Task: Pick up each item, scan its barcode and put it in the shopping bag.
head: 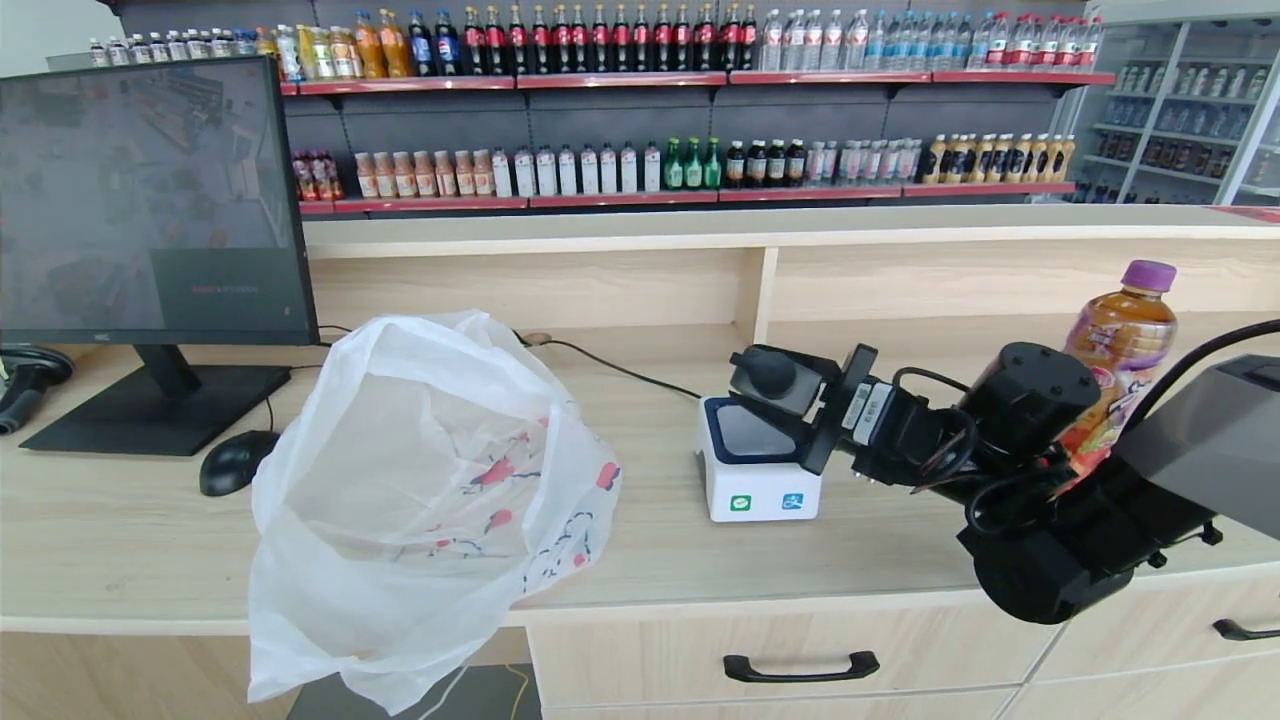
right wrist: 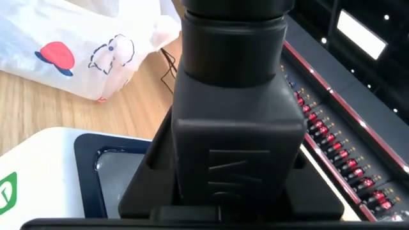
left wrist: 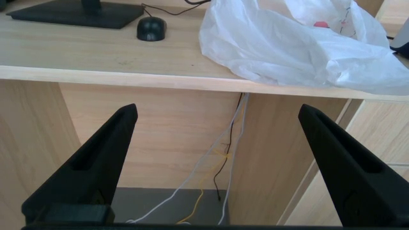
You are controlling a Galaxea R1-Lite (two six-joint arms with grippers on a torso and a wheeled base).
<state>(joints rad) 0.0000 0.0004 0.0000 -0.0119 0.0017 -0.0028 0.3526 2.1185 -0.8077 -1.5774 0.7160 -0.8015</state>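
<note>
Head view: right gripper, fingers clamped on a dark item, hangs over the scanner; shopping bag at the desk's front edge. Left wrist view: left gripper, fingers apart, below that edge. Right wrist view: best to hold the item square over the scanner's window.

Shop: bottle-lined shelves, checkout counter, barcode scanner.

Dark monitor on a black stand at the left of a pale wooden counter, black mouse just beside the stand, thin black cable across the countertop, black drawer handle below, red-edged shelves of bottled drinks behind
</note>
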